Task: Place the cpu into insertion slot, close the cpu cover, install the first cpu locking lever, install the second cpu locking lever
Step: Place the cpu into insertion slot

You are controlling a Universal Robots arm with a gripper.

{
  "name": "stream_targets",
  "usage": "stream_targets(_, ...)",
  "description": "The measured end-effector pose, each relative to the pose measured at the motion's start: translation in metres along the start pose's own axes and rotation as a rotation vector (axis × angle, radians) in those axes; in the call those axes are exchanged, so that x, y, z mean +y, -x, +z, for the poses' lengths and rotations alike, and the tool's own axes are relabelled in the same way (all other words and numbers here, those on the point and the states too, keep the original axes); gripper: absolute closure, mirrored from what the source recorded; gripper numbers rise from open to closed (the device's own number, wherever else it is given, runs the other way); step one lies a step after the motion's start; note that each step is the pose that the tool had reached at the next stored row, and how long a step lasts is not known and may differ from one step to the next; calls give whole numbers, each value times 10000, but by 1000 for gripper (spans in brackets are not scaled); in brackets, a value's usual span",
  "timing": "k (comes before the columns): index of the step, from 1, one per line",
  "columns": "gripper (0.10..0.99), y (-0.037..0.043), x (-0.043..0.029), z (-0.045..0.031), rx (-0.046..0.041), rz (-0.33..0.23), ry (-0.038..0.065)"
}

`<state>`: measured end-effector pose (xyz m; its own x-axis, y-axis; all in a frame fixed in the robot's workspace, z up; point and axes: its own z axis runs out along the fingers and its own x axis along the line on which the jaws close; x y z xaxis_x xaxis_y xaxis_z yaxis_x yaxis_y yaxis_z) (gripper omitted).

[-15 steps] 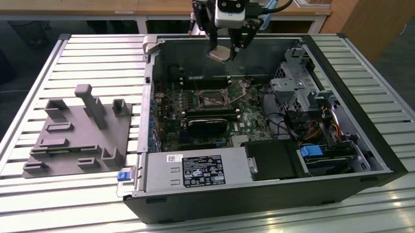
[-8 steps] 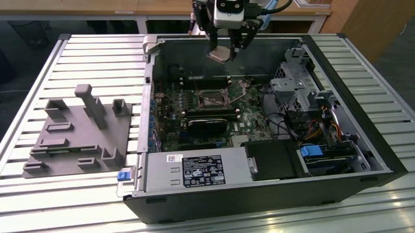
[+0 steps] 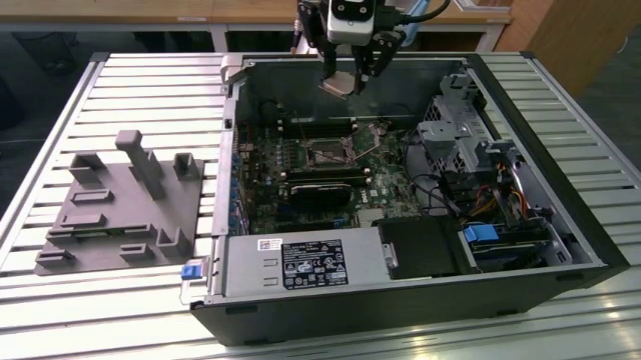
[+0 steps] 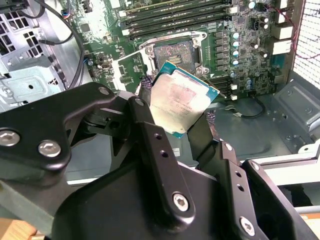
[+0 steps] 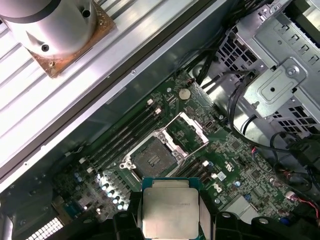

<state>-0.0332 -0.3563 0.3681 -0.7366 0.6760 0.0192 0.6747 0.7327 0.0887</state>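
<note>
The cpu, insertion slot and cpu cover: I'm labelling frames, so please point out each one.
cpu (image 5: 168, 212): first wrist view, middle of its metal face.
insertion slot (image 5: 151, 161): first wrist view, its dark centre.
cpu cover (image 5: 195, 125): first wrist view, silver frame edge.

Pale silver slatted metal surface (image 3: 130, 82), brightly lit along its near edge. Behind it, a light-brown wooden desk with white legs (image 3: 130, 9); a brown wooden panel (image 3: 576, 37) at the exterior view's right, dark grey floor (image 3: 20, 112) at its left.
</note>
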Motion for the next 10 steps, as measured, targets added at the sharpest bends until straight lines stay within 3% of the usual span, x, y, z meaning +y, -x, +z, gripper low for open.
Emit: stream_targets(10,545,-4,-4,6,-35,401,8)
